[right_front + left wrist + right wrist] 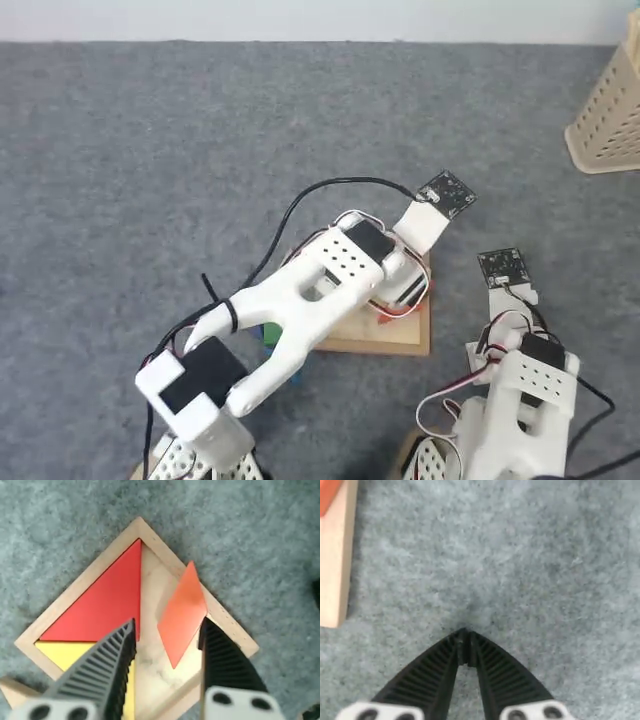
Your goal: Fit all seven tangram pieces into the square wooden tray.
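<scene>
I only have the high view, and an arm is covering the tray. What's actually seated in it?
Observer: In the left wrist view, a red triangle lies flat in the tray, with a yellow piece along one of its edges.
Operator: Left gripper holding anything?
Observer: No. The left gripper is open around an orange parallelogram, which has one tip over the tray's rim, so it doesn't look seated.
Operator: And the right one?
Observer: The right gripper is shut on nothing, over bare carpet just outside the tray's edge.
</scene>
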